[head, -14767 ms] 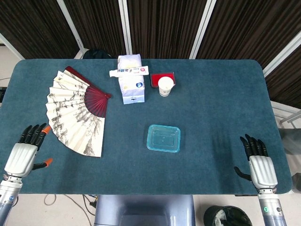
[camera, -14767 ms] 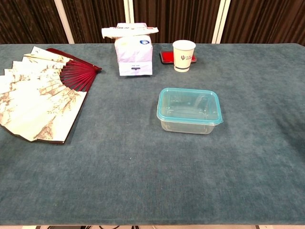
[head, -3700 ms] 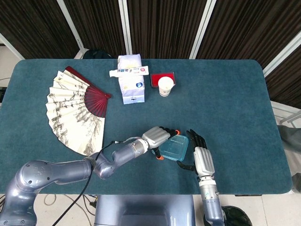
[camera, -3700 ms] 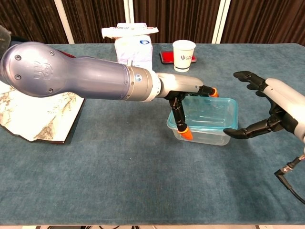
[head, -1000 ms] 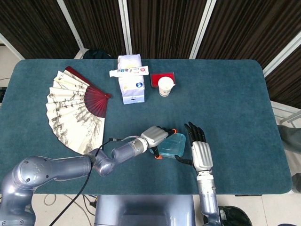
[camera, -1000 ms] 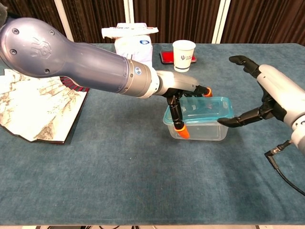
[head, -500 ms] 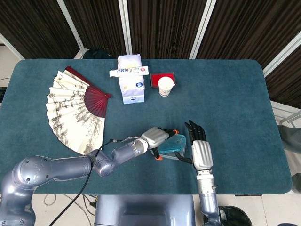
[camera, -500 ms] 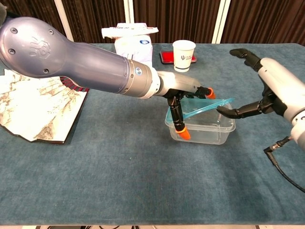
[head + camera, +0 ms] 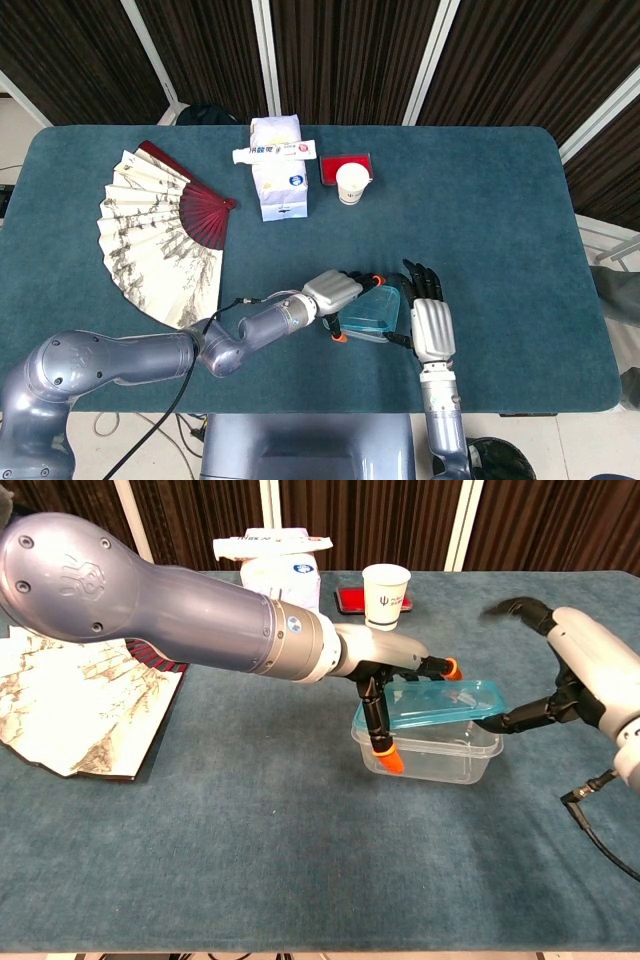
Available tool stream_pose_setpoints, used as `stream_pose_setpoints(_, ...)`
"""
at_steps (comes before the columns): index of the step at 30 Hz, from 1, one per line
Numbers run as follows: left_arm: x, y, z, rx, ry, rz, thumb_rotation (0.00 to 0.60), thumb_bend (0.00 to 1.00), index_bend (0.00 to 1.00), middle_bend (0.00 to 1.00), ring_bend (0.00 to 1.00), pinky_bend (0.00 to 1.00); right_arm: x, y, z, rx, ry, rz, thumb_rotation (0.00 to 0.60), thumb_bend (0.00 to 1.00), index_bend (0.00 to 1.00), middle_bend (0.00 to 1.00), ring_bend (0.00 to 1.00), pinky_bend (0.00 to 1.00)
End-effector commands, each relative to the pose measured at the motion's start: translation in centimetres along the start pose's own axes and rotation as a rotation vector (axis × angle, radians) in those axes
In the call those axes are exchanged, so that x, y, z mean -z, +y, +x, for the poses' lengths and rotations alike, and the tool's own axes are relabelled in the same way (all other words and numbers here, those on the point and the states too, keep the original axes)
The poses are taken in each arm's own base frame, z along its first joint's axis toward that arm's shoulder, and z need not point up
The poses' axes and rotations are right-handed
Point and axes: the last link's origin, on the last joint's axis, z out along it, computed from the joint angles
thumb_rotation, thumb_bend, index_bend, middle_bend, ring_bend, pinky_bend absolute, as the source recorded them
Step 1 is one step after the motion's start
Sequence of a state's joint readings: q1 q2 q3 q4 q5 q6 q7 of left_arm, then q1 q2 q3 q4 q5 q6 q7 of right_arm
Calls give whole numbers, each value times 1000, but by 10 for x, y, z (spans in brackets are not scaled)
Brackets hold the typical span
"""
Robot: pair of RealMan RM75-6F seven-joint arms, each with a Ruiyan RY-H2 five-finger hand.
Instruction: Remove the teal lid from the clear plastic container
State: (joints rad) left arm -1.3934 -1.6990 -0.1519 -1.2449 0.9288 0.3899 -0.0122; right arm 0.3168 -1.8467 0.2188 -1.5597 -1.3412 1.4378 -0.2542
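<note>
The clear plastic container stands on the blue cloth near the table's front middle. My left hand grips its left end, one orange fingertip on the near wall and another at the far rim. The teal lid is slightly tilted, its left end still on the container's rim and its right end raised. My right hand is at the lid's right end, its thumb hooked at that edge and holding it up while the other fingers stretch away. From the head view the lid lies between the left hand and the right hand.
An open paper fan covers the left of the table. At the back stand a tissue box with a toothpaste tube on top, a paper cup and a red case. The table's front edge runs just behind the right wrist and well behind the left.
The lid's right end was already up off the rim half a second ago; now its left end has come up too, and the lid sits flatter and slightly further right. The left hand stays on the container.
</note>
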Motion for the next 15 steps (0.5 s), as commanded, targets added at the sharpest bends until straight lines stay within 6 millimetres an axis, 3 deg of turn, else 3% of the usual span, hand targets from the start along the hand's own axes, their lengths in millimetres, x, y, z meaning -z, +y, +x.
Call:
stream_pose_setpoints(1,0,-2,0,-13,3,5,600,5,0,0,1,164,1,0,0,-5,1,7,600,301,493,248,123,6)
stream_pose_setpoints(8,2,-6,0,-16,11,17,600,4,0,0,0,118,3,2,0,-16,-6,7,600,427,599,267,124,19)
stream_pose_setpoints(15,5,-6,0,1,21,12,600,4,0,0,0,119,5,0,-3,-18,-14,8,600,450,610,267,124,19)
